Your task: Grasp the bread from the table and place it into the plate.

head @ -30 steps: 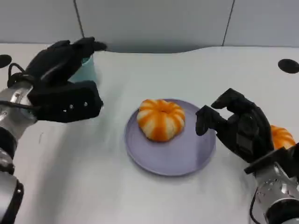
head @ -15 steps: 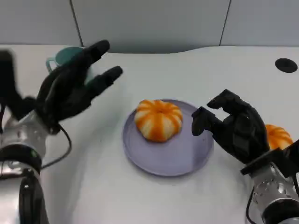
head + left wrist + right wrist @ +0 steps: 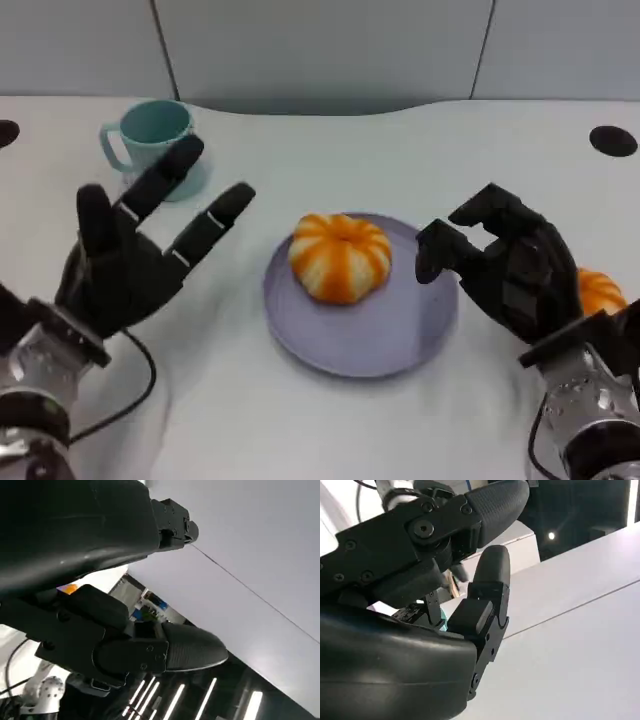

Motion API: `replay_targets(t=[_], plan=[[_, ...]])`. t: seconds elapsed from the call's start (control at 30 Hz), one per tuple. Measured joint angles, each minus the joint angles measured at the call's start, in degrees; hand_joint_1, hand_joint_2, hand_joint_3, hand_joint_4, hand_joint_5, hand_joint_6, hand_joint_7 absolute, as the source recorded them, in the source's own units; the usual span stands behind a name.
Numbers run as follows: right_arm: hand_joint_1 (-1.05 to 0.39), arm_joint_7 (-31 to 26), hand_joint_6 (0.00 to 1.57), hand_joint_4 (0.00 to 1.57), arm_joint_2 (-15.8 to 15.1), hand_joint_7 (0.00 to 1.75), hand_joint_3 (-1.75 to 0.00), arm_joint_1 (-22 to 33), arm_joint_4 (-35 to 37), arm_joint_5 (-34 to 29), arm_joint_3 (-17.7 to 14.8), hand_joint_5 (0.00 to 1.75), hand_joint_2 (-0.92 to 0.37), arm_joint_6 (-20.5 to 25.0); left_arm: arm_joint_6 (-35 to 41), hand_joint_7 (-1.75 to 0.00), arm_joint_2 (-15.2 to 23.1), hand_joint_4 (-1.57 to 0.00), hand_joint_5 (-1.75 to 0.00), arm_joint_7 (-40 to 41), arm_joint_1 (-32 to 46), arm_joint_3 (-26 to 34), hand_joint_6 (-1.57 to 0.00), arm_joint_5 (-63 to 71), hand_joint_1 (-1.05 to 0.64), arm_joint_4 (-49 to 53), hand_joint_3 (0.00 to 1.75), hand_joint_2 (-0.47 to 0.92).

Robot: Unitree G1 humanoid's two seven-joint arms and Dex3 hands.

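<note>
Orange-and-white bread: one round, ribbed bun (image 3: 340, 256) sits on the lavender plate (image 3: 400, 335), left of the plate's middle and toward its far side; it has no real long axis (round from every side).
Second bread: another orange striped bun (image 3: 598, 292) lies on the white counter (image 3: 330, 150) at the far right, mostly hidden behind the right hand.
Right hand: black right hand (image 3: 505, 270) hovers at the plate's right rim, fingers (image 3: 470, 215) curled inward around nothing, tips pointing left toward the plated bun but apart from it.
Left hand: left hand (image 3: 130, 260) is held up to the left of the plate, palm open, fingers (image 3: 215, 220) spread and empty, reaching toward the far right.
Key relation: the bun still on the counter lies just right of and behind the right hand, on the side away from its fingertips, so by my reading that hand would have to turn or pull back to the right to face it.
Nearer arm: the right hand is clearly closer to that bun; the left is well apart, across the whole plate.
Plated bun and fingers: it lies between the two hands, nearer the right hand's fingertips, touching neither.
Mug: teal mug (image 3: 150, 140) stands far left, beyond the left hand.
Judgement: one bread looks delivered (the other likely remains).
</note>
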Motion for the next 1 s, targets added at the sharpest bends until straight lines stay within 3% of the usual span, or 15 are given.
replay_targets(t=[0.27,0.73,0.87,1.0], plan=[[-0.47,1.06,0.92,0.72,-1.16,0.72,0.0,1.7,-1.92,0.18,0.07,1.59,-0.83,2.32,4.27,-0.18,-1.43,0.0,-0.72,-0.22,8.47,0.05,-0.1,-0.93,-1.05,-2.92,0.5,0.92],[-0.43,3.54,0.96,0.75,-2.47,0.57,0.0,5.73,-5.68,0.21,1.05,1.4,-0.85,7.04,2.91,-0.28,-2.88,0.0,-0.79,-3.4,8.84,-1.24,-0.09,-0.83,-1.05,-2.88,0.49,0.92],[-0.43,3.53,0.97,0.75,-2.55,0.55,0.0,6.0,-6.39,0.21,1.42,1.4,-0.85,7.36,3.13,-0.29,-2.88,0.0,-0.79,-3.4,8.9,-1.23,-0.08,-0.84,-1.05,-2.89,0.49,0.92],[-0.45,3.49,0.99,0.74,-2.58,0.55,0.0,6.24,-6.61,0.21,1.54,1.5,-0.85,7.41,3.18,-0.3,-2.88,0.0,-0.74,-3.4,9.16,-1.28,-0.05,-0.85,-1.05,-3.31,0.51,0.92]])
